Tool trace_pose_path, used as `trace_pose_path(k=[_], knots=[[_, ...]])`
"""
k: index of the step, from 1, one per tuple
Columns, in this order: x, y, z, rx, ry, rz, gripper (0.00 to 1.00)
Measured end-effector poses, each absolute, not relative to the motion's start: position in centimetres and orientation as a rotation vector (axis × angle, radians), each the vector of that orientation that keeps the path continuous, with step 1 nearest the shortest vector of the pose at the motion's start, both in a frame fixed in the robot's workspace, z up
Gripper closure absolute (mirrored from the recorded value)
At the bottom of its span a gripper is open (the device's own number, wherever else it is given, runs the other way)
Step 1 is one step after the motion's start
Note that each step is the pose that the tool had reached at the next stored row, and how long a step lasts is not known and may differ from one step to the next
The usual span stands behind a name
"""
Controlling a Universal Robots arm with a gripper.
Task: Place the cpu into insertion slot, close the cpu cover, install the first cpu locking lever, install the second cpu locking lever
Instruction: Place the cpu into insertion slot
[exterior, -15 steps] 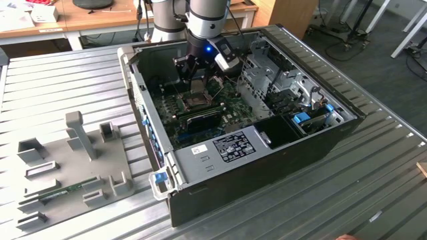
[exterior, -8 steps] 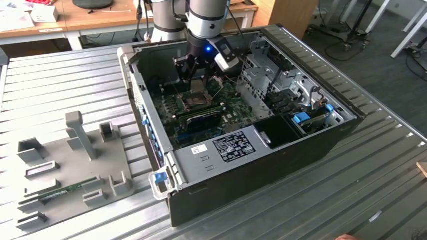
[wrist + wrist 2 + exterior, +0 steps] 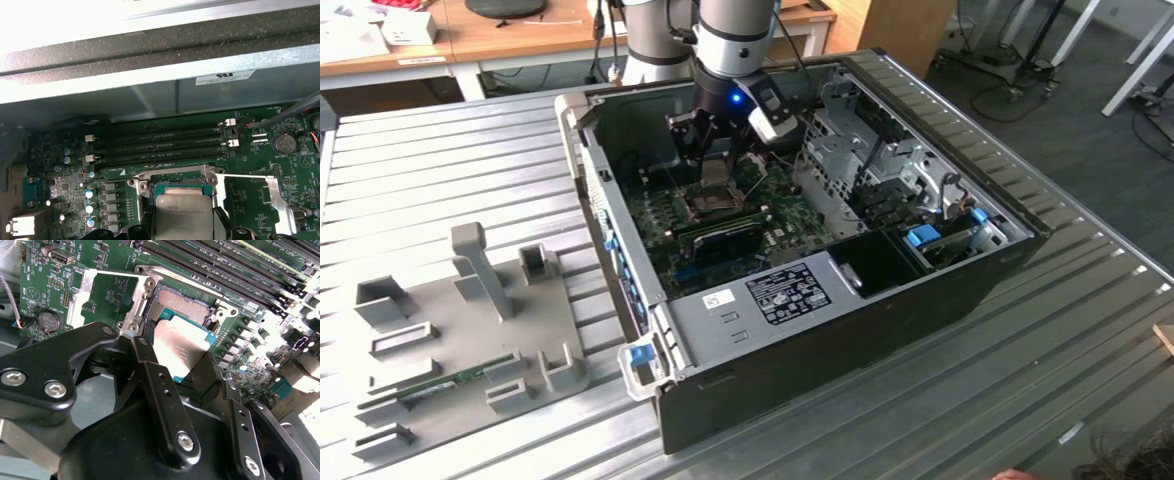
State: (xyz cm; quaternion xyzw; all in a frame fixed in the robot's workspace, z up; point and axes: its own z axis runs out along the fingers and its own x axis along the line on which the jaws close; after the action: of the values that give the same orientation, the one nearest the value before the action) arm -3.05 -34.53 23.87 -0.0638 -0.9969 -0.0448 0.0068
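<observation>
Gripper: the gripper (image 3: 175, 361) is clamped on the cpu, with one black finger (image 3: 150, 375) on each of two opposite edges.
Cpu: the cpu (image 3: 181, 346) has its silvery top up and is held at the insertion slot, covering part of it. It is not seated.
Insertion slot: the insertion slot (image 3: 186, 304) is uncovered, and its contact field is exposed beyond the chip's far edge.
Cpu cover: the cpu cover (image 3: 274, 196) is swung fully open and stands raised on its hinge beside the socket.
Memory slots: the memory slots (image 3: 160, 145) are long, dark and parallel, just past the socket.
Case: the computer case (image 3: 881, 345) is open-sided, with the arm reaching in from above.
Table: the ribbed metal table (image 3: 454, 150) carries the case.
Fixture plate: the grey fixture plate (image 3: 467, 330) sits toward the exterior view's left, apart from the case.
</observation>
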Motion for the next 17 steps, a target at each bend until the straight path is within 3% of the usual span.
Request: trace_pose_path(k=[17], knots=[[-3.06,-34.53,23.83,-0.280,-3.115,-0.141,0.46]])
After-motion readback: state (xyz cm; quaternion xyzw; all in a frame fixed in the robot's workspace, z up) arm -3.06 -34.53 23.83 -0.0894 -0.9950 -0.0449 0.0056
